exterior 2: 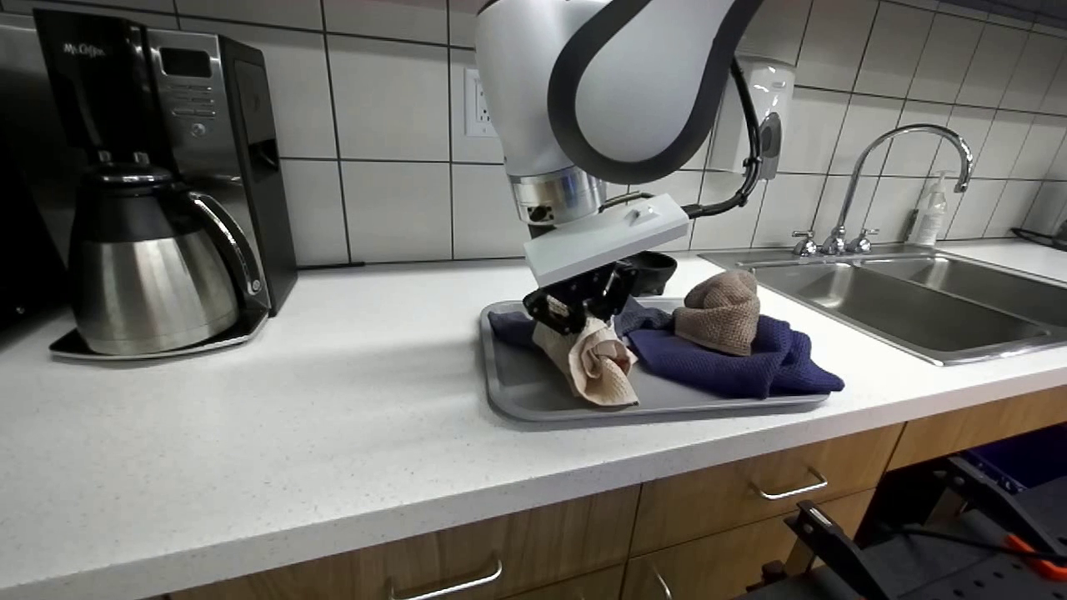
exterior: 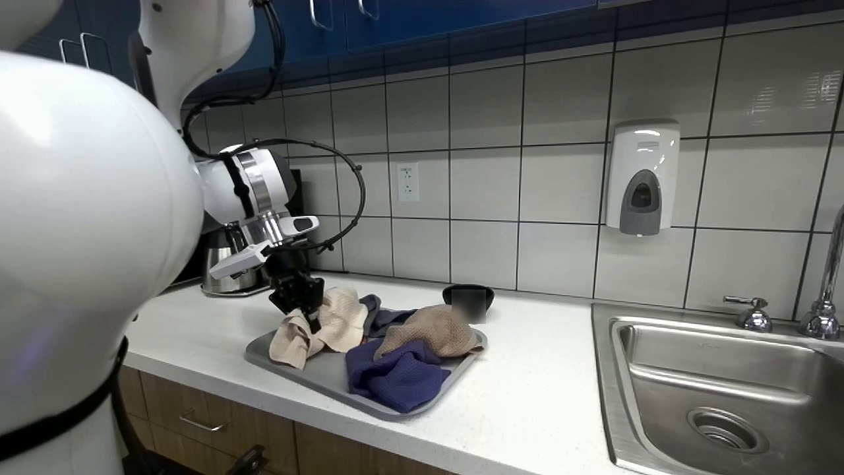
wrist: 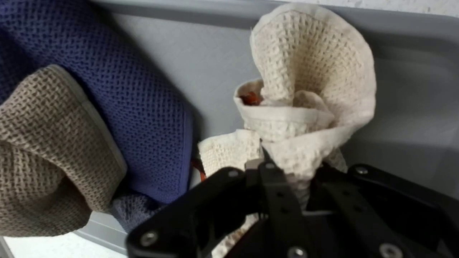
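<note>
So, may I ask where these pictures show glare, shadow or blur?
In an exterior view, striped glare on a wall tile, and a square blurred patch over part of the black bowl; in an exterior view, a soft shadow on the white counter beside the gray tray; in the wrist view, the gripper dark and slightly soft, the weave of the beige cloth clear.

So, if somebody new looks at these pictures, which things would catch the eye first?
Probably the large white robot arm over the white speckled counter, its black hand closed on a crumpled cream waffle-weave cloth over the rectangular grey tray. Next might come the deep purple woven cloth on that tray, with a bunched brown cloth lying partly over it. The shiny steel carafe at the left of an exterior view also stands out.
</note>
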Motion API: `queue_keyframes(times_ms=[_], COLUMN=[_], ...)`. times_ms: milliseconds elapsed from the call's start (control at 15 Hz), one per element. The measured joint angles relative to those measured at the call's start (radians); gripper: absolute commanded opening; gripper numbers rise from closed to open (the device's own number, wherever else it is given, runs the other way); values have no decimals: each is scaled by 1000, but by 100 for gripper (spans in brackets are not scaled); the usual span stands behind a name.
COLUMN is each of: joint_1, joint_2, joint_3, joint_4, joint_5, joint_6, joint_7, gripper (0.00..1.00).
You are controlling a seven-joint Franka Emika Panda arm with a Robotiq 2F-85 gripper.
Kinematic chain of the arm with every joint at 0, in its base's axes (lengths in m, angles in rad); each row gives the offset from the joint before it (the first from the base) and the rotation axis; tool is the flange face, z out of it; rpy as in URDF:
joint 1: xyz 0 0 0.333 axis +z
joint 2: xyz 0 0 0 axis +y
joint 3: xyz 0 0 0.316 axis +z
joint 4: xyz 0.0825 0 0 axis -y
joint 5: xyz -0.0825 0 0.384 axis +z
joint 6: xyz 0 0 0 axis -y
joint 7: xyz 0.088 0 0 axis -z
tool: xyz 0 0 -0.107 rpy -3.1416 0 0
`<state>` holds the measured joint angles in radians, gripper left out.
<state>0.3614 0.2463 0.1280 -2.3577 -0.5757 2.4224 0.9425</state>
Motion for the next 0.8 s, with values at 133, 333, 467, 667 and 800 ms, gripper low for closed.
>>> queue_keyframes(times_ms=[133, 333, 467, 667, 800], joint_1=[1, 4, 9, 20, 28], joint_2=[10, 17, 16, 7, -10], joint_3=[-10, -13, -12, -7, -4], joint_4=[10, 21, 25, 27, 27], joint_5=[-5, -7, -7, -7, -7], joint_6=[-7, -24, -31, -32, -35], joint_7=[9, 18, 18, 18, 18], gripper=[39, 60, 75, 98, 100])
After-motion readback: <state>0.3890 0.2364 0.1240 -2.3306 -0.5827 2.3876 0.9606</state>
